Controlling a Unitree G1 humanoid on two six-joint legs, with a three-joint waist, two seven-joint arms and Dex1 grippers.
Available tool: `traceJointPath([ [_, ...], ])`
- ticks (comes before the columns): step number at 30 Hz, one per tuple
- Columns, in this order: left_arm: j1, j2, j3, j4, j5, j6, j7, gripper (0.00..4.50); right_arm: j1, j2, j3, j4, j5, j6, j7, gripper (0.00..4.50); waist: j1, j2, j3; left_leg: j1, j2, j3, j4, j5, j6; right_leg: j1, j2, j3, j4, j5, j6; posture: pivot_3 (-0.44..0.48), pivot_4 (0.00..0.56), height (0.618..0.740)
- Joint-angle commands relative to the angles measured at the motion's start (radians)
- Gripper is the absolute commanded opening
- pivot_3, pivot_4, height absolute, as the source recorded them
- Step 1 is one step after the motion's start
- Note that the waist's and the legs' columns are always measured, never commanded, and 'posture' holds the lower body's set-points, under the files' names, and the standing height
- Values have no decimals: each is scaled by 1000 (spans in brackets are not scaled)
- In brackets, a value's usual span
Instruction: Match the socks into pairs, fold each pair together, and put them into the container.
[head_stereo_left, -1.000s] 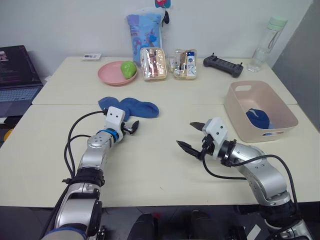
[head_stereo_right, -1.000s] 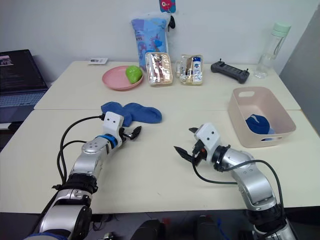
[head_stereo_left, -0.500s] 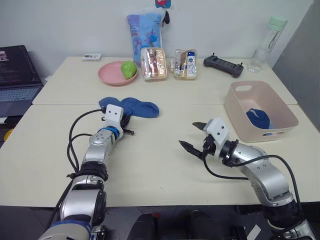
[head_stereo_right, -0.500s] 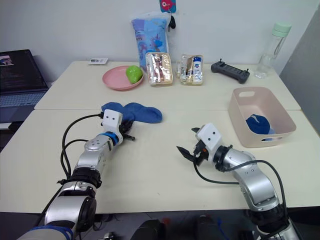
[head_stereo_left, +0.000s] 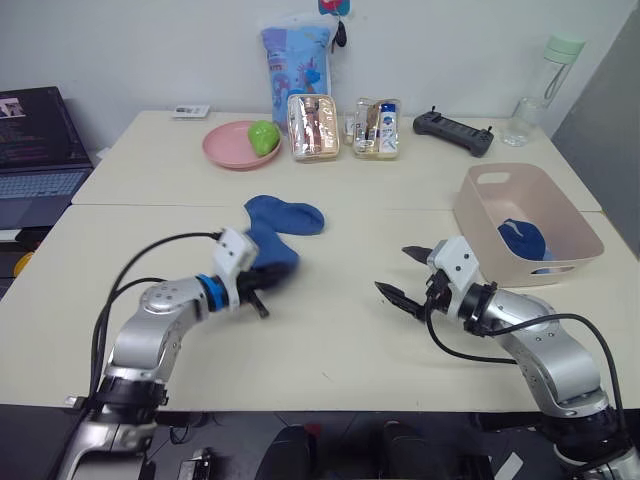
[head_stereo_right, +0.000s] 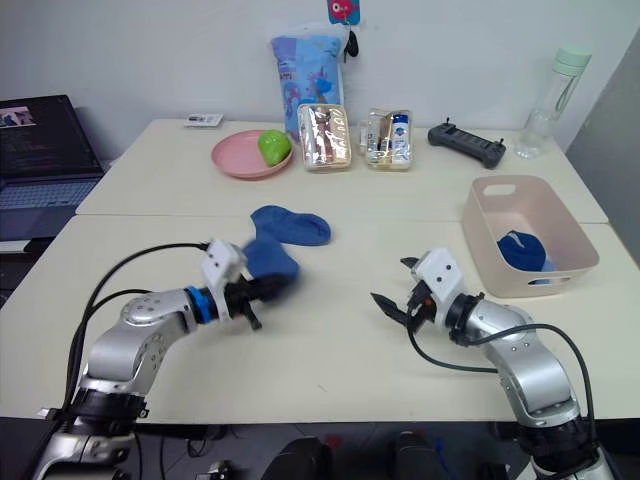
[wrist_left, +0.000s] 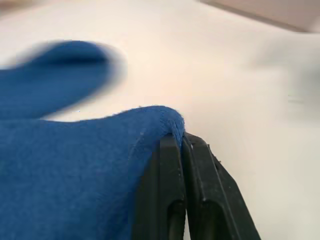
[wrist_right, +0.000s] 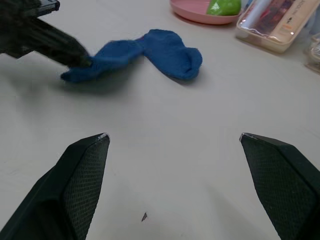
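Observation:
My left gripper (head_stereo_left: 262, 287) is shut on the edge of a blue sock (head_stereo_left: 274, 255) and holds it just above the table, left of centre. In the left wrist view the fingers (wrist_left: 172, 190) press together on that sock (wrist_left: 75, 175). Behind it a second blue sock (head_stereo_left: 292, 214) lies flat, touching the held one. To the right, my right gripper (head_stereo_left: 393, 270) hovers open with nothing in it. In the right wrist view both socks (wrist_right: 170, 50) lie ahead of its spread fingers (wrist_right: 85, 170). At the right stands the pink-beige container (head_stereo_left: 472, 218), with a folded blue sock bundle (head_stereo_left: 521, 238) inside.
Along the back stand a pink plate (head_stereo_left: 225, 152) with a green object, a patterned blue bag (head_stereo_left: 295, 60), two clear pouches (head_stereo_left: 310, 128), a black controller (head_stereo_left: 450, 128) and a bottle (head_stereo_left: 545, 85). A laptop (head_stereo_left: 40, 150) sits at the far left.
My left gripper has shut on the left sock and pulled it toward the near side and to the right, away from the other sock. The right gripper stayed open. The camera shifted a little.

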Motion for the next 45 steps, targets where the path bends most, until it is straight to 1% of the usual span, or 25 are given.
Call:
traceJointPath([
  [1,-37,-10,-65,-106,-80,105,-60,51,-16,-35,-73,-27,32,-9,17,4500,0,0,0,0,0,0,0,0,0,0,0,0,0,0,0,0,150,740],
  [2,-52,-28,-86,-97,-79,113,-60,51,-17,-44,-82,-24,33,-9,20,4500,-1,0,0,0,0,0,0,0,0,0,0,0,0,0,0,0,150,740],
  [4,-85,-76,-140,-52,-41,82,-55,51,-12,-57,-97,-16,34,-13,21,4500,-1,0,0,0,0,0,0,0,0,0,1,-1,0,0,0,0,150,740],
  [5,-105,-120,-170,-12,-24,54,-53,51,-1,-64,-106,-10,30,-22,22,4500,-1,0,0,0,0,0,0,0,0,0,1,0,1,0,0,0,150,740],
  [6,-123,-160,-187,31,-9,36,-44,246,9,-70,-113,-8,27,-23,19,4500,-1,0,0,0,0,0,0,0,0,0,1,0,1,0,0,0,150,740],
  [8,-140,-182,-215,44,-3,34,-72,683,28,-77,-136,-28,42,-2,11,4500,-1,0,0,0,0,0,1,0,0,0,1,0,0,0,0,0,150,740],
  [11,-145,-180,-185,18,-43,72,-80,1615,45,-85,-148,-52,61,14,12,4500,-8,0,0,0,1,0,1,0,0,0,2,0,1,-1,-1,0,150,740],
  [12,-146,-165,-172,8,-58,85,-93,1908,53,-91,-146,-61,66,19,19,4500,-10,0,0,0,1,0,0,0,0,0,2,0,1,-1,-1,0,150,740],
  [14,-163,-149,-129,37,-58,72,-85,2589,76,-101,-135,-76,73,24,34,4500,-12,0,0,1,2,0,0,0,0,0,3,0,2,-1,-2,0,150,740],
  [16,-239,-171,-71,226,27,-55,26,3241,107,-102,-92,-92,66,36,37,4500,-7,0,0,1,2,-2,0,0,0,0,4,-1,3,-1,-2,0,150,740],
  [18,-306,-181,-36,370,75,-143,78,3833,123,-97,-43,-105,50,43,29,4500,-3,0,0,1,1,-2,1,0,0,0,4,-2,3,-1,-2,0,150,740],
  [21,-386,-174,-22,557,139,-261,81,3833,142,-80,43,-121,20,24,26,4500,-4,0,0,1,1,-1,1,0,1,0,4,-1,2,-1,-2,0,150,740],
  [23,-417,-166,-42,661,203,-336,85,3833,147,-85,95,-106,-29,-7,24,4500,-3,0,0,0,1,-1,1,0,0,0,4,-1,1,-2,-1,0,150,740],
  [25,-432,-167,-52,733,240,-376,77,3833,149,-80,133,-78,-70,-39,15,4500,-3,0,0,0,0,0,1,0,0,0,3,-1,1,-2,-1,0,150,740],
  [29,-393,-146,-78,745,257,-393,-37,3833,135,-47,185,-31,-131,-63,-21,4500,-4,0,0,0,0,0,1,0,0,0,3,-1,1,-2,-1,0,150,740],
  [30,-388,-142,-84,754,270,-403,-45,3833,130,-36,191,-21,-142,-72,-28,4500,-4,0,0,0,0,0,1,0,0,-1,3,-1,2,-2,-1,0,150,740],
  [33,-391,-156,-75,772,284,-417,-35,3238,132,-39,189,3,-159,-95,-14,3874,-3,0,0,0,0,-1,1,0,0,-1,3,-1,2,-2,-1,0,150,740],
  [34,-390,-161,-72,771,285,-417,-34,2970,136,-42,186,9,-162,-102,-10,3583,-3,0,0,0,0,-1,1,0,0,0,3,-1,2,-2,-1,0,150,740],
  [37,-384,-169,-71,751,277,-413,-54,1954,133,-46,180,19,-166,-106,1,2427,-3,0,0,0,0,-1,1,0,0,0,3,-1,2,-2,-1,0,150,740],
  [39,-378,-168,-69,735,273,-406,-63,1303,130,-45,174,15,-158,-106,8,1698,-4,0,0,0,0,-1,1,0,0,0,3,-1,2,-2,-1,0,150,740],
  [40,-375,-166,-66,731,272,-404,-67,1014,128,-46,170,17,-157,-108,11,1402,-5,0,0,0,0,-1,1,0,0,0,3,-1,2,-2,-1,0,150,740],
  [43,-353,-159,-52,701,260,-380,-65,4,119,-58,151,40,-155,-130,27,256,-5,0,0,0,0,-1,1,0,0,0,3,-1,2,-2,-1,0,150,740],
  [44,-339,-157,-45,675,248,-348,-64,0,111,-60,137,50,-151,-137,31,19,-5,0,0,0,0,-1,1,0,0,0,3,-1,2,-2,-1,0,150,740],
  [45,-325,-157,-34,644,232,-309,-61,0,102,-66,123,62,-147,-143,37,19,-6,0,0,0,0,-1,1,0,0,0,3,-1,2,-2,-1,0,150,740],
])
